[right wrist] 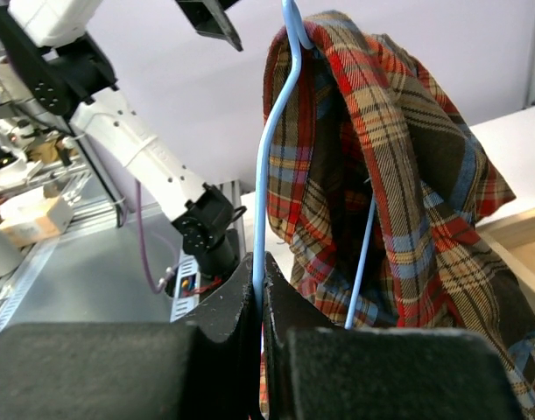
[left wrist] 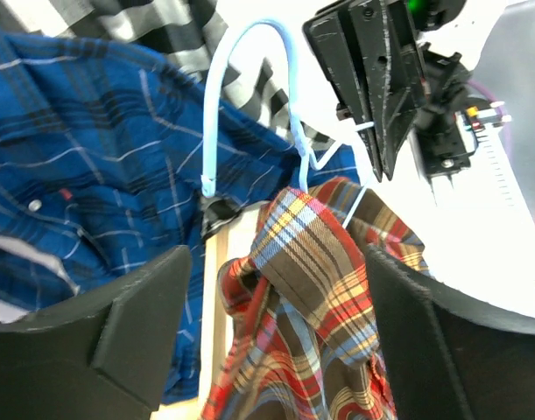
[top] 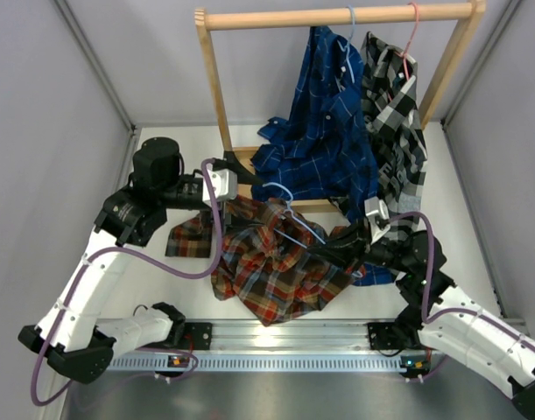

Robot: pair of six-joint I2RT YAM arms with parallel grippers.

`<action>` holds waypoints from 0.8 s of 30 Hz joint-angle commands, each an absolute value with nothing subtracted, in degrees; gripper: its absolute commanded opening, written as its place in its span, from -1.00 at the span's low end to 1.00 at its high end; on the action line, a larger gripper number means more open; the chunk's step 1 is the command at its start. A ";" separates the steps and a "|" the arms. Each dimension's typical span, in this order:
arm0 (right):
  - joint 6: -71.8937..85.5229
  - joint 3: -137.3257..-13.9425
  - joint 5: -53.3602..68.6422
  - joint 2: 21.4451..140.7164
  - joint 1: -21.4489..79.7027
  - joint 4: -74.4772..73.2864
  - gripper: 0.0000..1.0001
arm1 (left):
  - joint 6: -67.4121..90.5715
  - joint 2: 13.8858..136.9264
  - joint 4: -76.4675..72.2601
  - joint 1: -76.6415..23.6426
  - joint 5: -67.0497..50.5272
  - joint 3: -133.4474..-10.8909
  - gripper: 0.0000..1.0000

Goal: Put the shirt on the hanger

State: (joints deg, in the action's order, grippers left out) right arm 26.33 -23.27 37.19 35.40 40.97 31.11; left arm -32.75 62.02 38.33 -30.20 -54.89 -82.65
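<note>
The red-orange plaid shirt (top: 267, 262) lies bunched on the table, with part of it lifted and draped over the light-blue hanger (top: 295, 223). My right gripper (top: 335, 248) is shut on one wire side of the hanger (right wrist: 263, 192), and the shirt (right wrist: 390, 175) hangs over the hanger's top. My left gripper (top: 248, 175) is open just left of the hanger's hook. In the left wrist view, its fingers stand wide apart on either side of a raised fold of the shirt (left wrist: 311, 289), below the hook (left wrist: 216, 96). They do not touch the fold.
A wooden clothes rack (top: 337, 16) stands at the back. A navy blue plaid shirt (top: 324, 122) and a black-and-white plaid shirt (top: 394, 114) on a pink hanger (top: 413, 35) hang from it, reaching down to the table behind the hanger. Grey walls close both sides.
</note>
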 commanded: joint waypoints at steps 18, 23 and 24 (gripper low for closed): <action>24.27 -37.51 50.98 39.37 40.60 25.34 -1.00 | -31.02 64.60 43.94 -30.15 -68.11 -81.65 -0.53; 21.54 -40.08 50.89 41.31 40.52 21.71 -1.00 | -31.38 63.11 44.03 -30.06 -68.73 -81.74 -1.00; 21.10 -40.34 50.63 41.48 40.52 21.36 -1.00 | -31.64 62.84 44.03 -30.15 -68.73 -81.74 -1.00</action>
